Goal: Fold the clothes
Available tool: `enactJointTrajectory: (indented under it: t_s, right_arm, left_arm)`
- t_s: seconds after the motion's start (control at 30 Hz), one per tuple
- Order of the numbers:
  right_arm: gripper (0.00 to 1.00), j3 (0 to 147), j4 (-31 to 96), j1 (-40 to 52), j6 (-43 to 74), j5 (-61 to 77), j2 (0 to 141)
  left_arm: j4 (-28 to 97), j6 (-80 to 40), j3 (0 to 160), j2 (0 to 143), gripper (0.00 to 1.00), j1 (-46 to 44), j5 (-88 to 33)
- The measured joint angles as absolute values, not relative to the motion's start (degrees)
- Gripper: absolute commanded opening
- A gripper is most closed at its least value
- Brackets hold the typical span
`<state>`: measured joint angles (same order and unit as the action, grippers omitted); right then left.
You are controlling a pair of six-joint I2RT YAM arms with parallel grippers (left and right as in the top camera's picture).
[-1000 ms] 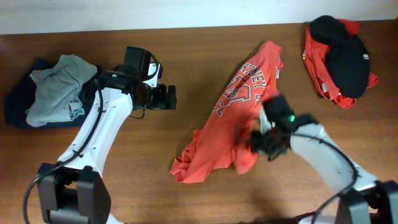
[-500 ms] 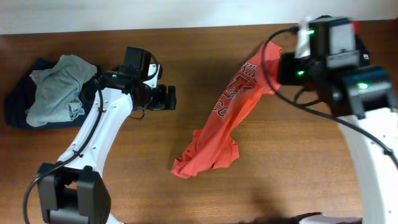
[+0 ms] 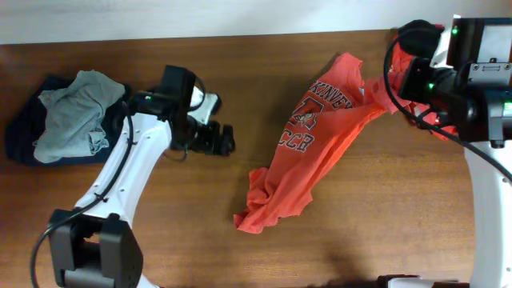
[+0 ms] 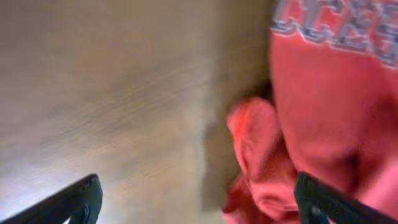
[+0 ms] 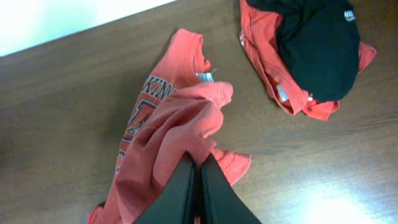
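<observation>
Item: red T-shirt (image 3: 308,160), centre-right of the overhead frame, crumpled on the surface (image 3: 264,64), upper edge lifted rightward.
We note the right pincer (image 5: 199,167) clamped on that edge.
The left pincer (image 3: 225,141) is apart, empty, near the crumpled lower end.
We judge this the spreading step. Next: flatten it.

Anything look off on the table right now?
Nothing damaged. The red-orange T-shirt lies crumpled and diagonal, one edge pinched up by the right gripper. The grey-green garment at left and black garment at right sit in rumpled heaps.
</observation>
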<state>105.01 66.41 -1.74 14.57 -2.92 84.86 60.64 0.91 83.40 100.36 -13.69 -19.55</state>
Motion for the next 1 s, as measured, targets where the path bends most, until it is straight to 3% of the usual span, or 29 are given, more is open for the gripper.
enactJointTrajectory:
  t_s: [0.23, 0.6, 1.0]
  right_arm:
    - [0.04, 104.99, 55.88, -1.74, 14.52, -1.63, 87.46]
    - [0.04, 104.99, 38.79, -1.8, 15.11, -1.48, 88.71]
    - [0.04, 104.99, 38.92, -2.02, 16.27, -1.48, 93.82]
  left_arm:
    - [63.31, 8.97, 83.4, 97.62, 0.98, -19.97, -23.42]
    - [61.06, 11.18, 83.57, 78.83, 0.99, -26.83, -22.24]
    - [53.43, 4.21, 83.57, 86.04, 0.97, -40.88, -9.74]
